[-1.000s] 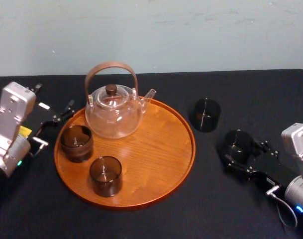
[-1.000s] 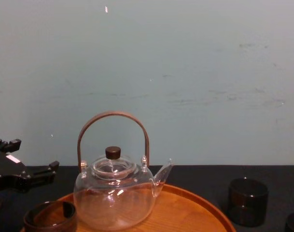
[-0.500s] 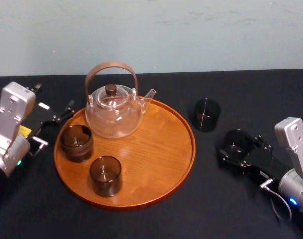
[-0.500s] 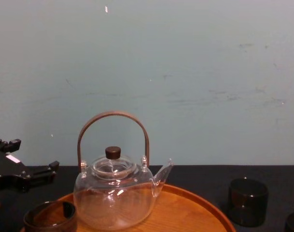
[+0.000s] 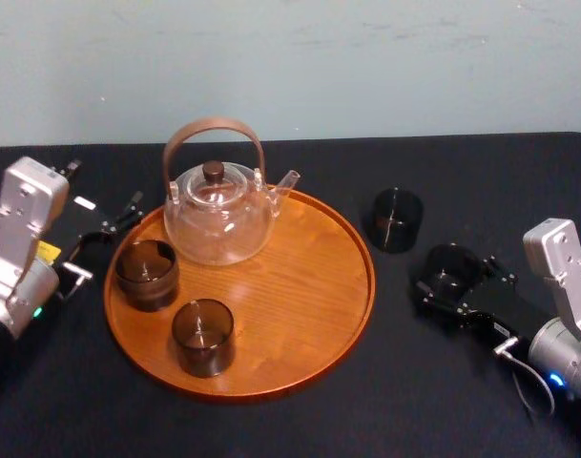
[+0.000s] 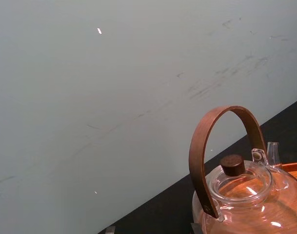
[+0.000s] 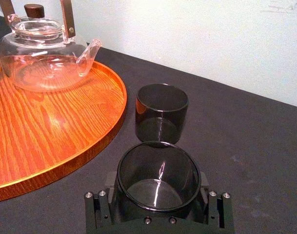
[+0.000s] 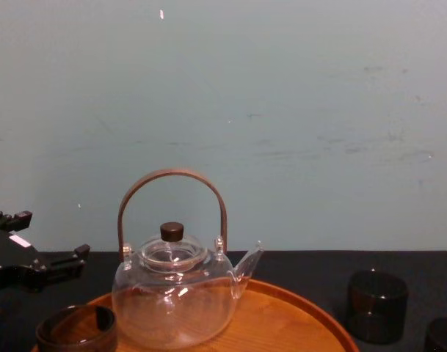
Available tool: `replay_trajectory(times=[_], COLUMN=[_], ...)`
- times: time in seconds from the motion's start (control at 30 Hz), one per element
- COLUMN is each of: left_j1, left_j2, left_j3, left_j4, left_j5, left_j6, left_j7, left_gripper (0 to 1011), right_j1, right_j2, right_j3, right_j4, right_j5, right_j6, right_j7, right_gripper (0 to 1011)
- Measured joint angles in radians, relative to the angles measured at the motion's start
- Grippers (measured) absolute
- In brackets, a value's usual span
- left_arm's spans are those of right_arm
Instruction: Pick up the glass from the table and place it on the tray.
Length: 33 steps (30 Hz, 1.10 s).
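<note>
Broadly, a black-covered table (image 5: 300, 420) carries the round orange-brown tray (image 5: 309, 277), which sits left of centre in the head view. A clear teapot (image 5: 218, 215) with a brown hoop handle stands on the tray's far side. Two dark tumblers (image 5: 147, 274) (image 5: 202, 336) stand on its near left part. The left gripper (image 5: 104, 229) is raised above the cloth just beside the tray's left rim. The right gripper (image 7: 158, 181) lies low on the table to the right of the tray and is open around the glass (image 5: 450, 265). A finger plate stands on each side of the glass, which stays upright. The glass is off the tray, near its right rim but apart from it. A second dark glass (image 5: 396, 219) stands free on the cloth just beyond it. Whether the glass between the fingers has left the cloth cannot be told, because the gripper body hides its base. In the chest view the glass between the fingers is cut off at the lower right corner. The left wrist view cuts off the lower body of the teapot. Compared with a second ago, the right gripper and its glass have shifted a little toward the tray. The tray, the teapot, the other glasses and the left gripper lie as they did.
</note>
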Motion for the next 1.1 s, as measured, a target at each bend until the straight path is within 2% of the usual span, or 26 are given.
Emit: replay_trajectory(times=[0.2,0.73,1.1], left_j1=[0.000,0.000,0.000], left_j2=[0.000,0.000,0.000], left_j3=[0.000,0.000,0.000], left_j4=[0.000,0.000,0.000], left_j5=[0.000,0.000,0.000], left_j6=[0.000,0.000,0.000], left_j7=[0.000,0.000,0.000], left_gripper=[1001,1001,1001], right_j1=[-0.002,-0.003,-0.019], right_j2=[0.001,0.007,0.032], right_j3=[0.000,0.000,-0.015], right_j4=[-0.003,-0.006,-0.086], right_j5=[0.000,0.012,0.010], right_j6=[0.000,-0.012,-0.011], right_j7=[-0.001,0.006,0.009], right_gripper=[914,908,908])
